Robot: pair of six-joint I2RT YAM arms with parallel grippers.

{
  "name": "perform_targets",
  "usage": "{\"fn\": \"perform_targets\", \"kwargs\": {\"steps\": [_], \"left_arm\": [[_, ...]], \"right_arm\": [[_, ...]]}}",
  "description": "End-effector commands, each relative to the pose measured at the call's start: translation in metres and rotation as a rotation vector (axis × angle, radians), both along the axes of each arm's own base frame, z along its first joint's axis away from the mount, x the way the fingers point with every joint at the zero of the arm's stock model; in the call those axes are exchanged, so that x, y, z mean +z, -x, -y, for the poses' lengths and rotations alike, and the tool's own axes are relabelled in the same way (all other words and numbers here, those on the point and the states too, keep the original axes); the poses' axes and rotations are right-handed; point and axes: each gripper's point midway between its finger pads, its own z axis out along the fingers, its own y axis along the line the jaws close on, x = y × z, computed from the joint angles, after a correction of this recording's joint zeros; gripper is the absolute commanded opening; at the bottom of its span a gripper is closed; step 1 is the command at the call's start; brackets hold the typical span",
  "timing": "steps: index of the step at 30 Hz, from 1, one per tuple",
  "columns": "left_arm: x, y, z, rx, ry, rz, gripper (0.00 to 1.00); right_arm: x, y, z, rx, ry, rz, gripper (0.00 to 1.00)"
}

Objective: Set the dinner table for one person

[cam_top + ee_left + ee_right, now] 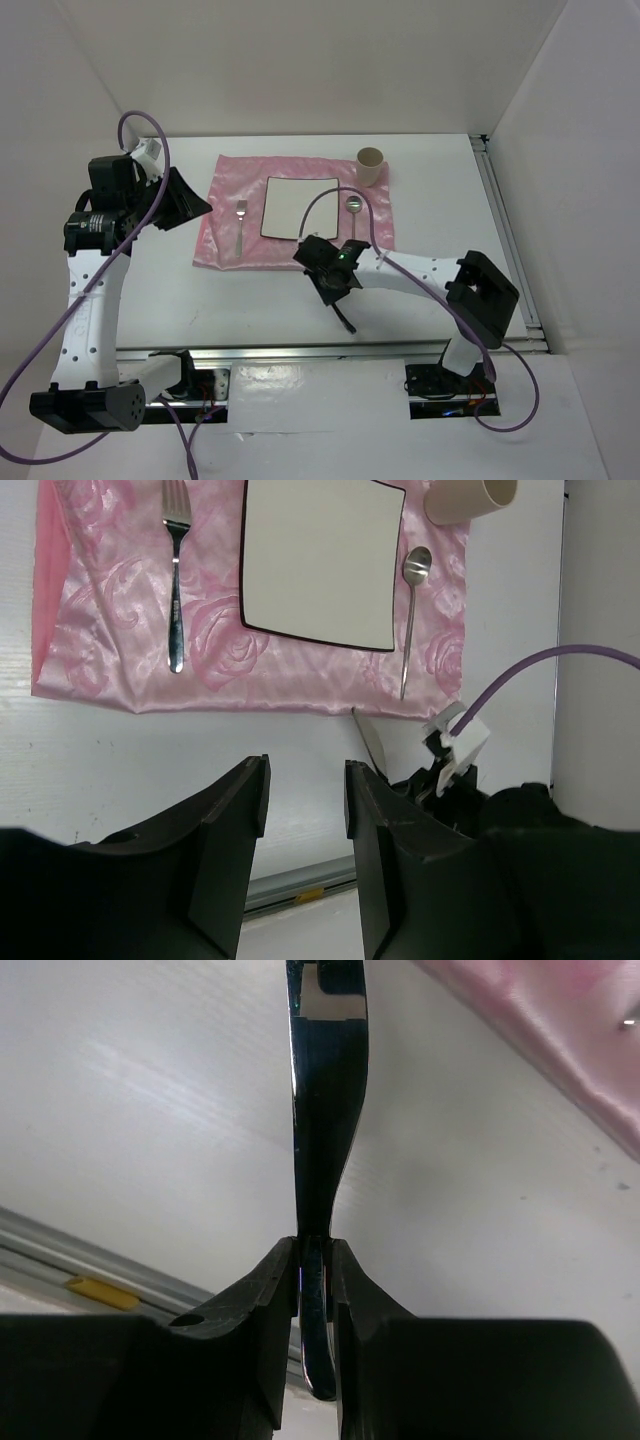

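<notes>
Fork, plate, spoon and cup are laid on the mat by the table's far edge; only the knife, clamped in the right gripper, is judged unplaced, the left gripper being held part open.

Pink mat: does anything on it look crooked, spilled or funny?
Nothing is spilled or broken. The fork, square plate, spoon and cup sit tidy on the pink mat. Only the knife is off it, pinched in the right gripper's jaws over the bare dinner table.
</notes>
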Motion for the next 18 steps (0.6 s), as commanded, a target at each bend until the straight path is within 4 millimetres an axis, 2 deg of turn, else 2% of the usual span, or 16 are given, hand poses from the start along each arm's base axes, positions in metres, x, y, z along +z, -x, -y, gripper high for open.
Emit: {"fn": "perform_targets", "kwargs": {"steps": [1,3,5,6,8,9,14,16,17,18], "left_arm": [[0.009,-0.004,0.000,-0.007,0.003,0.041,0.52],[0.013,-0.005,0.000,-0.007,0.002,0.050,0.52],[0.013,-0.005,0.000,-0.007,0.002,0.050,0.52],[0.013,-0.005,0.000,-0.012,-0.005,0.053,0.52],[0.013,-0.005,0.000,-0.012,-0.005,0.053,0.52],[0.012,-0.005,-0.001,-0.004,-0.010,0.052,0.52],[0.005,-0.005,-0.002,-0.009,-0.016,0.037,0.52],[0.009,-0.005,-0.002,-0.014,-0.024,0.050,0.52],[0.004,-0.005,-0.002,-0.014,-0.022,0.029,0.52],[0.007,-0.006,-0.004,-0.007,-0.028,0.038,0.52]], "right_arm": [[0.027,-0.031,0.018,-0.133,-0.035,0.065,0.00],[0.034,-0.059,0.031,-0.222,-0.066,0.082,0.00],[0.036,-0.077,0.041,-0.266,-0.088,0.094,0.00],[0.041,-0.095,0.054,-0.326,-0.108,0.106,0.00],[0.051,-0.115,0.062,-0.351,-0.151,0.120,0.00],[0.051,-0.136,0.074,-0.394,-0.163,0.131,0.00],[0.043,-0.192,0.103,-0.447,-0.174,0.146,0.00],[0.040,-0.206,0.108,-0.459,-0.169,0.154,0.00],[0.036,-0.210,0.108,-0.452,-0.173,0.142,0.00],[0.024,-0.214,0.107,-0.440,-0.152,0.123,0.00]]}}
